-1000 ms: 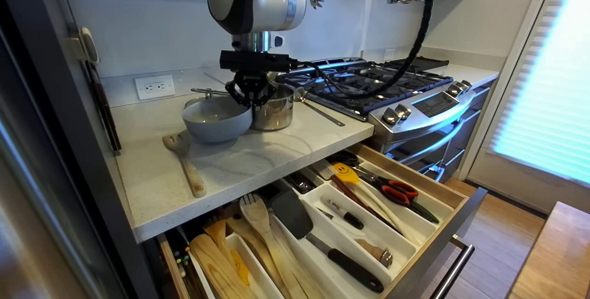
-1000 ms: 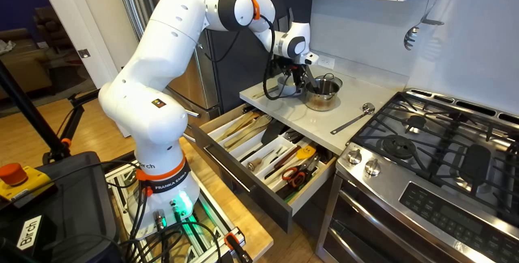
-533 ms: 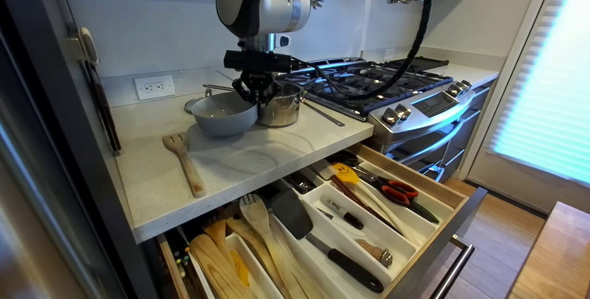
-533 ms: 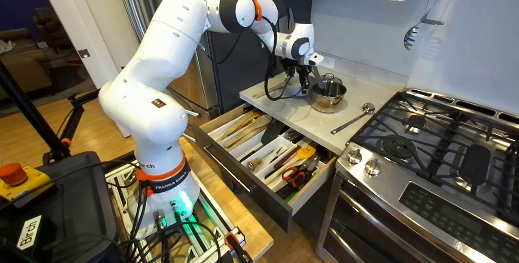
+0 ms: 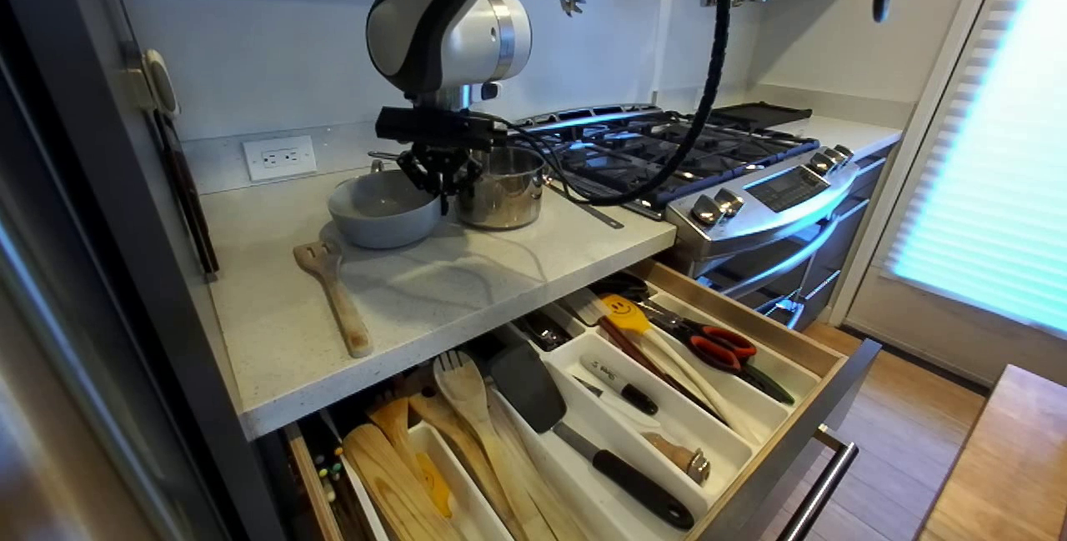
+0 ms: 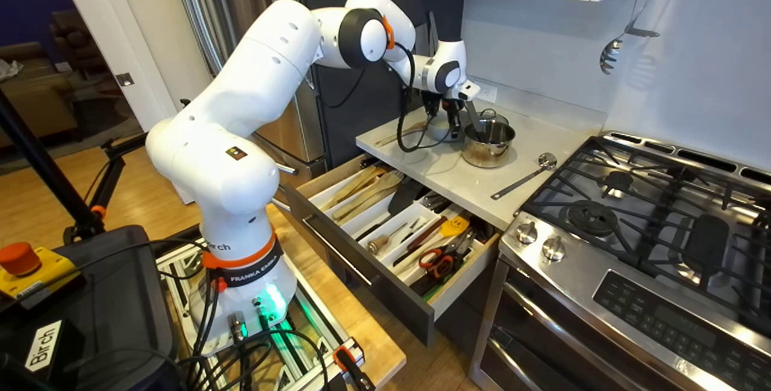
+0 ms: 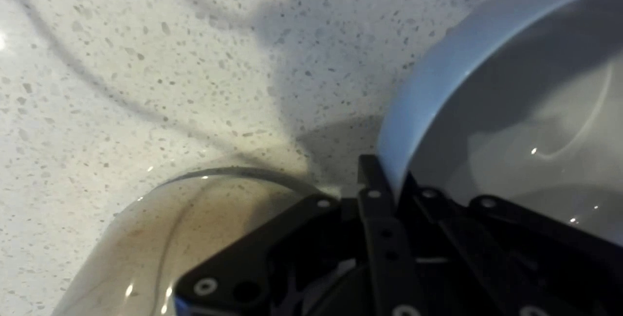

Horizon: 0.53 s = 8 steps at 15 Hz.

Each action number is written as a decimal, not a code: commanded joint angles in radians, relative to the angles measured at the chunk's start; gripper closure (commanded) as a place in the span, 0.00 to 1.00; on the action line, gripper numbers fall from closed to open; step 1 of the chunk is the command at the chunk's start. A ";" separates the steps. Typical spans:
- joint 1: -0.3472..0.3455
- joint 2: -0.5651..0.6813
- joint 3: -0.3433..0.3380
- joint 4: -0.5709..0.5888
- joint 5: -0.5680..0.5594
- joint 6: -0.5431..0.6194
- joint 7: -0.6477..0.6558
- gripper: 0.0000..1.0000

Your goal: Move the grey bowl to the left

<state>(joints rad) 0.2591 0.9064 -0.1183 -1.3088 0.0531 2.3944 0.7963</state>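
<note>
The grey bowl (image 5: 379, 228) is upright at the back of the counter, left of the shiny steel pot (image 5: 500, 199) in that exterior view. My gripper (image 5: 442, 193) points down at the bowl's pot-side rim. In the wrist view, my gripper (image 7: 393, 177) is shut on the rim of the bowl (image 7: 418, 97), with one finger outside and one inside. The bowl's inner finger is partly dark. The pot's wall (image 7: 194, 238) shows close beside the outer finger, apart from the bowl. I cannot tell whether the bowl's base touches the counter. In an exterior view the arm partly hides the bowl (image 6: 441, 133).
A wooden spatula (image 5: 338, 299) lies on the counter in front of the bowl. An open drawer (image 5: 575, 424) of utensils juts out below the counter edge. A slotted-looking metal spoon (image 6: 524, 177) and the stove (image 6: 602, 210) are beyond the pot. A dark wall stands at the far left.
The bowl and gripper first shifted right and back, and the pot moved right with them. Over the last half second, the bowl and gripper moved left, away from the pot, which stayed put.
</note>
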 commanded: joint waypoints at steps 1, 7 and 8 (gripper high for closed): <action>0.004 0.058 0.000 0.100 -0.018 -0.018 0.037 0.98; 0.001 0.061 0.020 0.142 -0.009 -0.079 0.024 0.53; 0.001 0.047 0.024 0.138 -0.010 -0.096 0.020 0.46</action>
<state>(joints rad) 0.2631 0.9604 -0.1079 -1.1998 0.0531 2.3591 0.8046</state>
